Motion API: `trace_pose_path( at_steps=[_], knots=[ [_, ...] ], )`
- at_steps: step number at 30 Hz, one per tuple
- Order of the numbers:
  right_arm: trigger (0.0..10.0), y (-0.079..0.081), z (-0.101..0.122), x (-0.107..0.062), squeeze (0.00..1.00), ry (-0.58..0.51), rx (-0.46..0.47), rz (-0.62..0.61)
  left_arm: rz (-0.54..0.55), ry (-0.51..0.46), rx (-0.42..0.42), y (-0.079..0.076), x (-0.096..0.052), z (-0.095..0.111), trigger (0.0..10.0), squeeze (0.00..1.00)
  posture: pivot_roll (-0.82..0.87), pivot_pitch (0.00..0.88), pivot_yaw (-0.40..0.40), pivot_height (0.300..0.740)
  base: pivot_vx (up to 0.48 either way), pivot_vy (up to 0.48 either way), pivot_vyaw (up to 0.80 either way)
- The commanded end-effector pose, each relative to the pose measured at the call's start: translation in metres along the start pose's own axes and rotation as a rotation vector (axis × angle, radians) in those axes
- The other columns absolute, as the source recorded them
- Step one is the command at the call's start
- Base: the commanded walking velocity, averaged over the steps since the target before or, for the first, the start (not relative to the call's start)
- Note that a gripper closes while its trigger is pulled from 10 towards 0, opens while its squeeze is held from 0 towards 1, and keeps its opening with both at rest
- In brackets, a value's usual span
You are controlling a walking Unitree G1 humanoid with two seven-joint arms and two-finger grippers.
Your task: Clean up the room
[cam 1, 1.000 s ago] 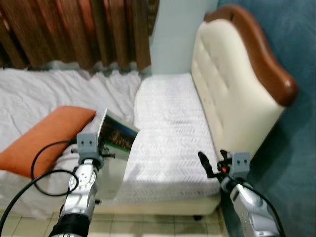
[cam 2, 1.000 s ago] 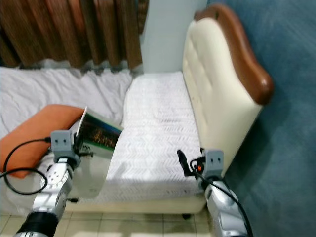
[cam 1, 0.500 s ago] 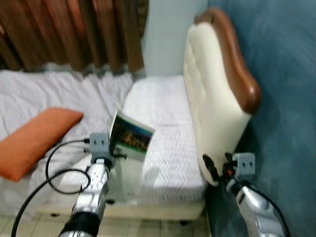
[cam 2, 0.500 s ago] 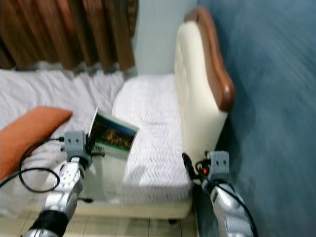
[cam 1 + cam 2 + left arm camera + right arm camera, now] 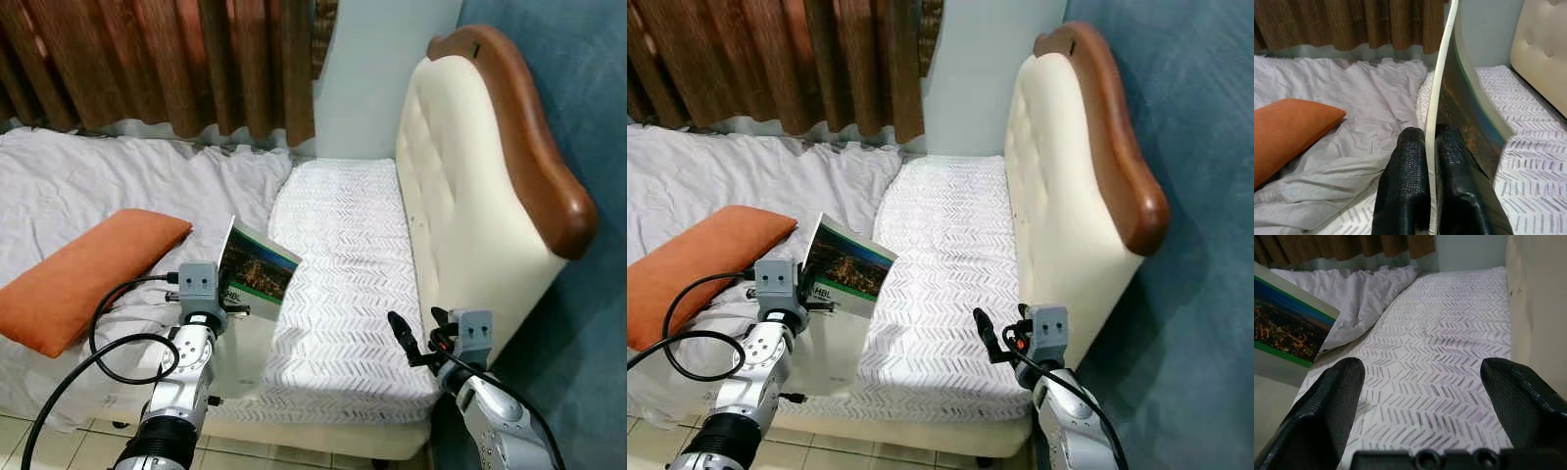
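left gripper (image 5: 1427, 161) clenched on book (image 5: 257, 267), held upright over bed's (image 5: 343, 294) front edge near orange pillow (image 5: 88, 274). right gripper (image 5: 1420, 391) spread wide, holding nothing. tip: keep pinch firm, book thin, lower flat, don't drop.

Thin booklet (image 5: 257, 270): glossy cover with a dark night-city photo, green band along the lower edge, white border. Held tilted, raised above the near edge of the bed. Its left side edge is pinched flat between the closed fingers (image 5: 1411, 161) of the left gripper (image 5: 1431, 161). In the left wrist view it stands edge-on, cover bowing slightly to one side.
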State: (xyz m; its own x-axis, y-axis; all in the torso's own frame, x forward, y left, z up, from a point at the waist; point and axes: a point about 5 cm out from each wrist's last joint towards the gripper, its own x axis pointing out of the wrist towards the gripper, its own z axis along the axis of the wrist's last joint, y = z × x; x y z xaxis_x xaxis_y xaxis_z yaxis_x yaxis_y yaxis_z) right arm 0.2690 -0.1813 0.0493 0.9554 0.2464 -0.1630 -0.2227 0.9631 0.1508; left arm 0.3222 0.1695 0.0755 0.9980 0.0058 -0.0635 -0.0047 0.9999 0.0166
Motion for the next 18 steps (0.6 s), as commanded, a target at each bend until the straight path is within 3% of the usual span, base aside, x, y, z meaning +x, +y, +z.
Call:
trace_pose_path(
  at_steps=[1,2,11,13,15,17,18],
  knots=[
    [10.0,-0.001,0.006,-0.001,0.0,-0.021,0.016,0.005,-0.005,-0.042,-0.01,-0.001,0.003,0.01,10.0,0.0,0.01,0.0,-0.002,0.74,0.0,0.0,0.0],
    [10.0,0.005,0.007,-0.002,0.0,-0.024,0.023,0.057,-0.002,-0.041,-0.027,0.0,0.003,0.009,10.0,0.0,0.01,0.0,-0.003,0.74,0.307,0.371,0.0],
    [10.0,0.011,0.004,-0.004,0.0,0.017,0.045,0.142,0.013,-0.045,-0.071,-0.001,0.003,0.009,10.0,0.0,0.01,0.0,-0.011,0.74,0.299,0.374,0.0],
    [10.0,0.011,0.004,-0.005,0.0,0.019,0.048,0.143,-0.001,-0.045,-0.048,-0.005,0.003,0.009,10.0,0.0,-0.01,0.0,-0.008,0.74,0.259,0.405,0.0],
    [10.0,0.011,0.001,-0.012,0.0,0.028,0.052,0.134,-0.113,0.034,-0.028,-0.029,0.02,0.011,10.0,0.0,-0.02,0.02,-0.005,0.74,0.0,0.0,0.0],
    [10.0,0.014,-0.004,-0.029,0.0,0.048,0.047,0.116,-0.219,0.072,-0.037,-0.062,0.043,0.032,10.0,0.0,-0.08,0.083,0.009,0.74,0.0,0.0,0.0],
    [10.0,0.015,-0.005,-0.036,0.0,0.056,0.044,0.105,-0.243,0.076,-0.071,-0.069,0.048,0.04,10.0,0.0,-0.12,0.127,0.012,0.74,0.0,0.0,0.0]
  ],
)
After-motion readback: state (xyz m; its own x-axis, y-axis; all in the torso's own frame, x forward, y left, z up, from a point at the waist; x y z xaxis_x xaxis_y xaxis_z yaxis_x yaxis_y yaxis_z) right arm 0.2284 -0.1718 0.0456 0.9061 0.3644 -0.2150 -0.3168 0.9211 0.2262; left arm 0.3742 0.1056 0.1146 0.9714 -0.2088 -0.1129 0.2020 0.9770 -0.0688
